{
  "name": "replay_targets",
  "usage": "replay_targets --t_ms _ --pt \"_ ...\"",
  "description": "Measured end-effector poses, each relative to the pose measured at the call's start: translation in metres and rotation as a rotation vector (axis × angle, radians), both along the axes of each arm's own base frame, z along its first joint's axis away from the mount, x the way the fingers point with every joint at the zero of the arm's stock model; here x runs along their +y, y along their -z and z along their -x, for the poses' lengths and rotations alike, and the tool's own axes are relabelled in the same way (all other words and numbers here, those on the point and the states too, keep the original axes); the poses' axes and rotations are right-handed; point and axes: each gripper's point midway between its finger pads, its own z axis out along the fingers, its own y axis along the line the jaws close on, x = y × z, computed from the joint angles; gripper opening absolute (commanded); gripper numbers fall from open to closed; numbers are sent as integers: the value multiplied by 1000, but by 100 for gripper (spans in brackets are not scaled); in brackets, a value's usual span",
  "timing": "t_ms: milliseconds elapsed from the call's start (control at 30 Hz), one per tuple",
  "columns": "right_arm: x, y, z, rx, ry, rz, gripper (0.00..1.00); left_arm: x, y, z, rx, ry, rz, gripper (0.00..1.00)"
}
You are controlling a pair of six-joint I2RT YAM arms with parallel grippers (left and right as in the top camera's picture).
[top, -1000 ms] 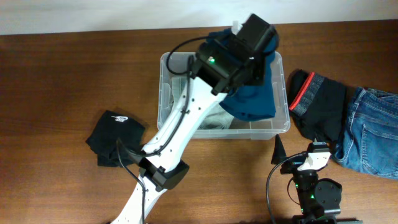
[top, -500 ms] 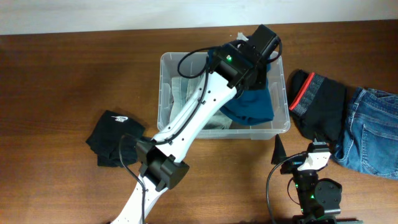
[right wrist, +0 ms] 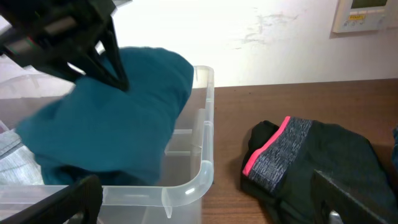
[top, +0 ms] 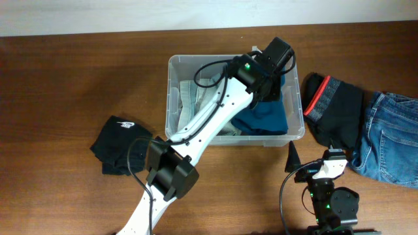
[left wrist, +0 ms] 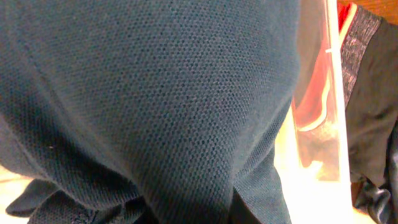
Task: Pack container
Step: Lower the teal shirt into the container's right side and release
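Left claw [right wrist: 115,70] is gripping the teal knit garment [top: 264,116], pinching it bunched up over the right half of the clear rectangular plastic container [top: 171,98]. The container is sitting mid-table on the brown wooden table [top: 65,85], with a light grey folded garment [top: 189,98] lying in its left half. Right claw [top: 314,158] is hanging wide open and holding nothing, in front of the container's right corner. Black shorts with a pink-red waistband [top: 339,108] and blue jeans [top: 392,137] are lying right of the container. A black garment with a white logo [top: 121,142] is lying to its left.
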Motion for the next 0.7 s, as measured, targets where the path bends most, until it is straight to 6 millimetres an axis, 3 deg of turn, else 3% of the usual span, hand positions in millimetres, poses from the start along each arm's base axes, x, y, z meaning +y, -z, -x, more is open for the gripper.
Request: replay_targets --t_ms 233,500,700 --pt "0 0 0 0 0 0 98 -13 17 -3 -15 12 15 0" --pt "0 0 0 0 0 -1 98 -13 58 0 15 16 -9 0" --pt "0 0 0 0 0 -1 98 -16 73 -2 13 19 -2 0"
